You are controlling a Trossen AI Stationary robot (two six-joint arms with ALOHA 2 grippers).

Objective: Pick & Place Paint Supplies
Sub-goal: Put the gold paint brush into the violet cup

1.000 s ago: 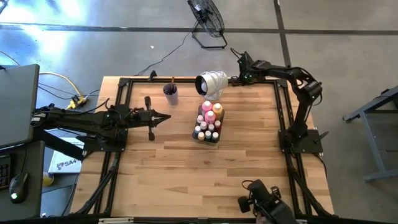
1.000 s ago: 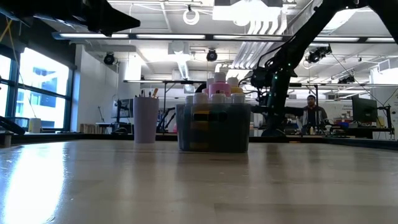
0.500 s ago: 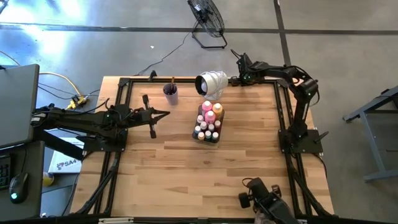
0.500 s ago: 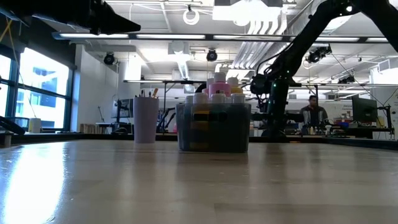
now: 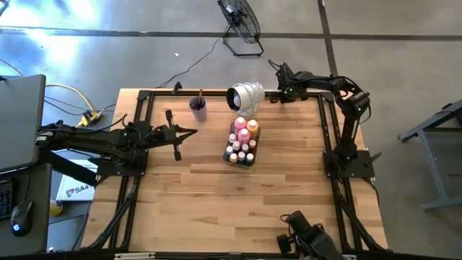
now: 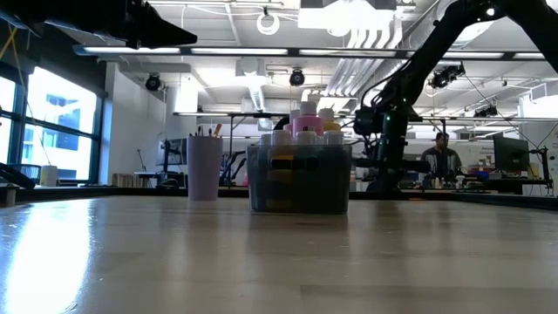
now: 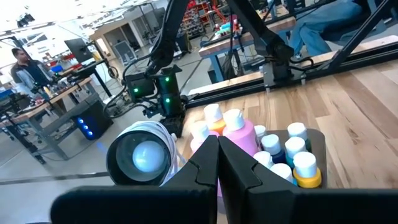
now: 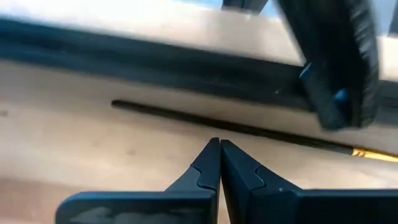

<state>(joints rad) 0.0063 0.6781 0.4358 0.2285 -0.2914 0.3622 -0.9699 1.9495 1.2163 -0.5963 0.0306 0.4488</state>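
Note:
A thin dark paintbrush [image 8: 205,118] with a gold ferrule [image 8: 373,155] lies flat on the wood by the table's far rail. My right gripper [image 8: 217,144] [image 5: 279,99] points down at it, shut, with its tips just short of the handle. A clear grey tray [image 5: 253,163] near the middle holds pink [image 5: 240,124], orange [image 5: 253,126] and small white-capped paint bottles [image 5: 238,152]. Left of it, a lilac cup [image 5: 198,110] holds brushes upright. My left gripper [image 5: 193,132] [image 7: 217,140] hangs level and shut over the table's left part, aimed at the tray.
A white round lamp-like thing [image 5: 245,96] lies at the far edge between the cup and my right gripper. Black frame rails [image 5: 216,92] border the table. Bare wood spreads toward the near edge [image 5: 238,209]. A person [image 6: 440,157] stands in the room behind.
My right gripper has sunk toward the table at the far edge, staying shut. My left gripper has rolled a little about its own line without shifting place.

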